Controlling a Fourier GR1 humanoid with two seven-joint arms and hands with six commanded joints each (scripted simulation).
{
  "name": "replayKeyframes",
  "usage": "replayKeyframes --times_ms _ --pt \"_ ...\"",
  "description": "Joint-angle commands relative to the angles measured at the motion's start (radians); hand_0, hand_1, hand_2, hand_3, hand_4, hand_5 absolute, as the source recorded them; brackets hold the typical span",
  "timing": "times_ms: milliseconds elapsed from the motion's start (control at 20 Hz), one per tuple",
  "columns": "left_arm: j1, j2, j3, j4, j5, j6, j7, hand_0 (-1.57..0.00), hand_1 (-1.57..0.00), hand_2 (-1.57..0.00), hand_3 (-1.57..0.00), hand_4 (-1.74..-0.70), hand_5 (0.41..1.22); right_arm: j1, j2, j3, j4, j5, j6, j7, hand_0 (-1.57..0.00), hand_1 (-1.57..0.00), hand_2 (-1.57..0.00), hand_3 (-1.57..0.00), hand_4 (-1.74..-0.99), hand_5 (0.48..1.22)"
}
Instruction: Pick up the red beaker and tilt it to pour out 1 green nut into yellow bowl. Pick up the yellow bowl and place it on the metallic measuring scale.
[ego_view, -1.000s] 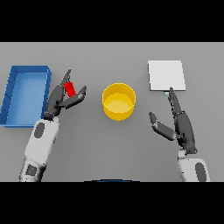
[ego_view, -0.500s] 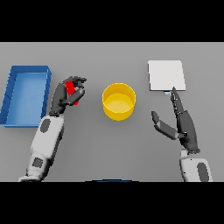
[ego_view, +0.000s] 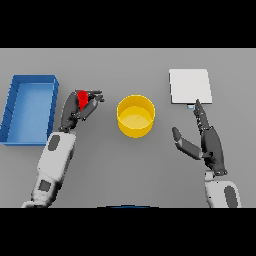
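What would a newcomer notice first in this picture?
First comes the yellow bowl, bright at the middle of the grey table. Left of it, the left hand is curled round the red beaker, beside a blue tray. On the right, the right hand is open below the pale scale.

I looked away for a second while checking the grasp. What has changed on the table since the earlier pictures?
The left hand closed its fingers round the red beaker; a second ago it was open beside it. It now holds the beaker slightly nearer the yellow bowl. The right hand stays open below the scale, barely shifted. The bowl, scale and blue tray have not moved.
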Motion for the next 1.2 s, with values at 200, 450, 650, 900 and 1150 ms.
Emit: replayKeyframes --times_ms 200,450,650,900,1150 --pt "0.002 0.012 0.012 -0.114 0.079 -0.055 0.044 -1.54 -1.54 -1.54 -1.53 -1.70 1.135 0.007 -0.005 0.004 0.005 0.011 0.001 -0.015 0.00 0.00 0.00 0.00 -1.233 0.644" --pt "-0.033 0.069 -0.029 -0.175 0.061 -0.085 0.120 -1.56 -1.56 -1.56 -1.55 -1.72 1.132 0.002 -0.007 0.014 0.007 0.039 -0.011 -0.029 0.00 0.00 0.00 0.00 -1.219 0.656" --pt "-0.075 0.094 -0.052 -0.124 0.025 -0.086 0.129 -1.56 -1.56 -1.56 -1.55 -1.72 1.139 0.000 -0.010 0.013 0.005 0.047 -0.017 -0.044 0.00 0.00 0.00 0.00 -1.219 0.661" --pt "-0.136 0.168 -0.181 -0.128 -0.128 -0.093 0.179 -1.57 -1.57 -1.57 -1.56 -1.74 1.120 0.001 -0.011 0.017 0.000 0.063 -0.024 -0.016 0.00 0.00 0.00 0.00 -1.194 0.658" --pt "-0.215 0.227 -0.347 -0.131 -0.289 -0.147 0.259 -1.57 -1.57 -1.57 -1.57 -1.74 1.134 -0.004 -0.014 0.022 -0.010 0.063 -0.016 0.002 0.00 0.00 0.00 0.00 -1.178 0.667"
